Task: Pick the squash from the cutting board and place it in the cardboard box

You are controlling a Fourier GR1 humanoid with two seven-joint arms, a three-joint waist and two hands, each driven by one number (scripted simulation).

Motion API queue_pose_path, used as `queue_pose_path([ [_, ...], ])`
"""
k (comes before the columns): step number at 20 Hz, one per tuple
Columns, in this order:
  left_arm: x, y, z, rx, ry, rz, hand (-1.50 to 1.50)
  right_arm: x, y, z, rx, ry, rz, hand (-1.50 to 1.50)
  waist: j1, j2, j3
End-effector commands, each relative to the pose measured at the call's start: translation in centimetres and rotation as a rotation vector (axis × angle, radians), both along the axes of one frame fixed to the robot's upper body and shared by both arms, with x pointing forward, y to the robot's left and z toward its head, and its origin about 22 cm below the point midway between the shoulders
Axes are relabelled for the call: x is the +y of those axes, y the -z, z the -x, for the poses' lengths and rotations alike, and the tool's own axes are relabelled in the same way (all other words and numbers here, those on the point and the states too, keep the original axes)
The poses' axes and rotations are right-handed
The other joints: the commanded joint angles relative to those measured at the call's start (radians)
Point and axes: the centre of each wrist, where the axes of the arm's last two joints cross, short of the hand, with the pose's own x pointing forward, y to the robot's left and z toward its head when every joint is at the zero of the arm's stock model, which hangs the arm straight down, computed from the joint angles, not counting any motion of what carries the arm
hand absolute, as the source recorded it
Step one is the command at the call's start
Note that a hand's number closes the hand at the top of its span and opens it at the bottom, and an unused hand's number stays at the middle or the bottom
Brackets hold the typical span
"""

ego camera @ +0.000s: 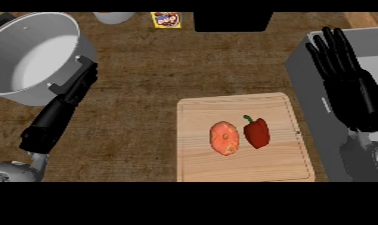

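The brown wooden table (162, 69) is being seen from steeply above, with everything else carried on it. At the right edge a grey box-like container (306, 84) is being shown only in part, its near wall running down beside the board; whether it is of cardboard cannot be told. At the upper left a large grey pot (33, 59) is being shown, pale inside. A light wooden cutting board (207, 161) is lying at the lower middle, just left of the grey container.

The right hand (343, 81) is being held over the grey container, its black fingers (328, 51) straight and spread, nothing being gripped. The left hand (74, 86) is being held just beside the pot's lower right rim; whether the pot is being touched cannot be told.

On the board the orange squash (224, 138) is lying near the middle, and a red bell pepper (256, 131) is lying just to its right, between the squash and the grey container.

Along the far edge a black object (232, 21), a pale round object (114, 17) and a small yellow packet (166, 19) are being shown.
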Motion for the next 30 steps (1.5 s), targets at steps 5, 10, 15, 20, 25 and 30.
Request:
queue_pose_path([
  [5, 2.1, 4.2, 0.4, 0.096, -0.426, 0.154, 0.0, 3.7, 0.2, 2.0, -0.123, 0.002, 0.285, 1.5, -0.004, 0.005, -0.022],
  [10, 0.6, 6.0, 1.2, 0.162, -0.525, 0.241, 0.0, 1.2, 4.8, 4.6, -0.007, 0.272, 0.626, 1.5, -0.031, 0.006, -0.02],
  [15, 0.1, 7.4, 0.7, 0.163, -0.535, 0.225, 0.0, 2.2, 5.8, 8.7, -0.177, 0.325, 0.785, -1.5, -0.031, 0.003, -0.02],
  [20, 0.2, 6.9, -0.1, 0.163, -0.532, 0.256, 0.0, 2.0, 1.8, 10.1, -0.041, 0.311, 1.006, -1.5, -0.022, 0.002, -0.022],
  [25, -0.8, 8.5, 0.5, 0.191, -0.513, 0.253, 0.0, 4.5, -1.6, 10.6, 0.107, 0.239, 1.063, -1.5, -0.008, 0.005, -0.021],
  [30, -2.2, 6.7, -0.8, 0.186, -0.488, 0.252, 0.0, 7.0, -4.5, 11.5, 0.155, 0.157, 1.224, -1.5, -0.004, 0.003, -0.02],
])
